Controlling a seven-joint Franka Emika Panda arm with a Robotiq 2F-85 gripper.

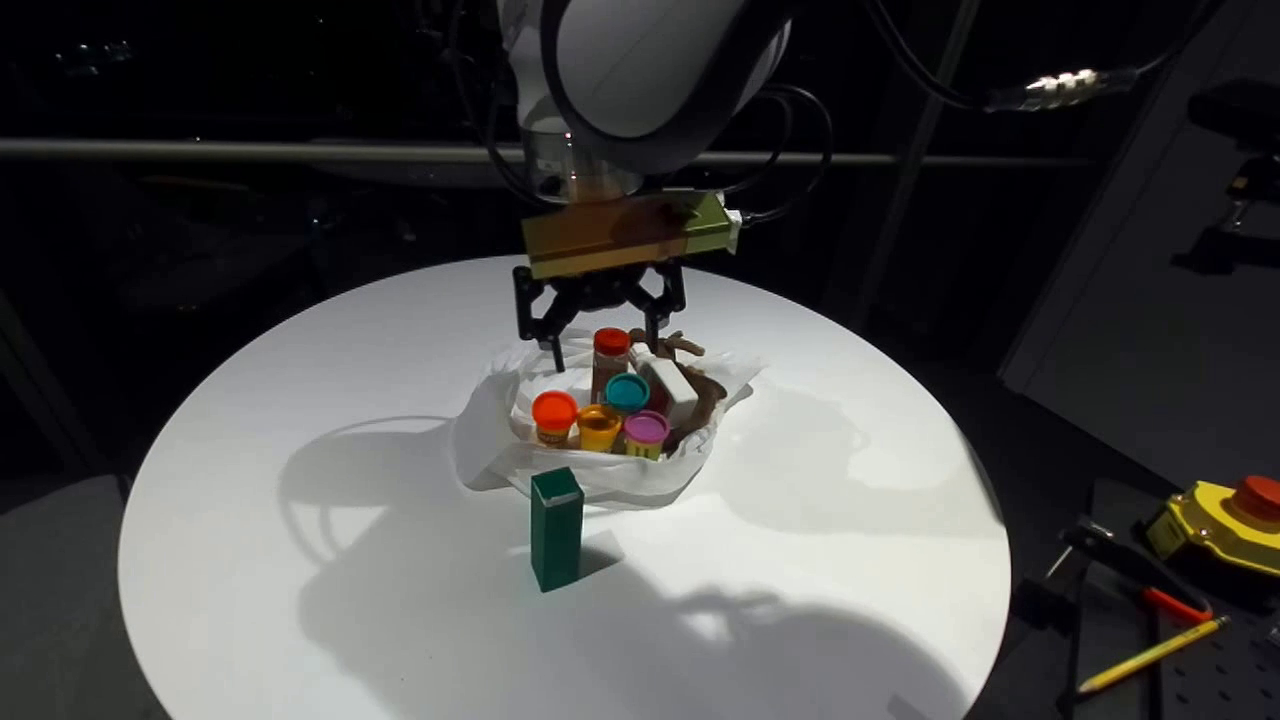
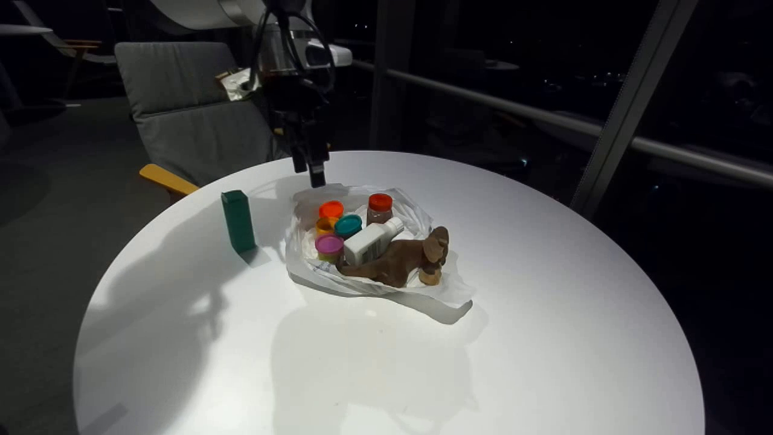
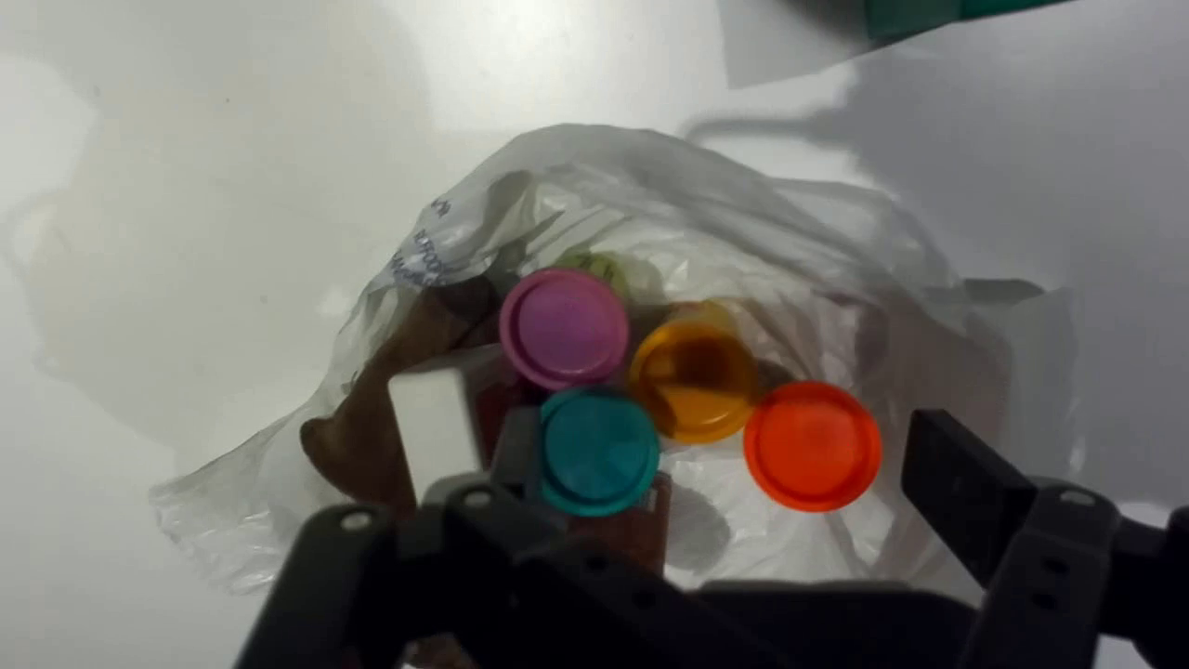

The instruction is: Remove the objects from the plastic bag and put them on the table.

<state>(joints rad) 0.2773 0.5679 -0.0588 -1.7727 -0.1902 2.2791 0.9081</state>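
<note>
Just inside the near rim of the plastic bag [image 2: 435, 297], in an exterior view, lies a brown animal-like figure [image 2: 398, 260]; next come a white bottle [image 2: 365, 244], four bright tubs [image 2: 348, 227] and a red-capped jar [image 2: 379, 208]. To one side, apart from the bag, the green box [image 2: 238, 220] stands upright on the round white table [image 2: 543, 338]. Over the bag, the arm [image 1: 640, 70] holds its wrist [image 1: 575, 165] nearly upright, the gripper [image 1: 606, 356] pointing down with fingers [image 3: 966, 492] spread wide; in the wrist view a red-orange lid [image 3: 813, 446] shows between them.
</note>
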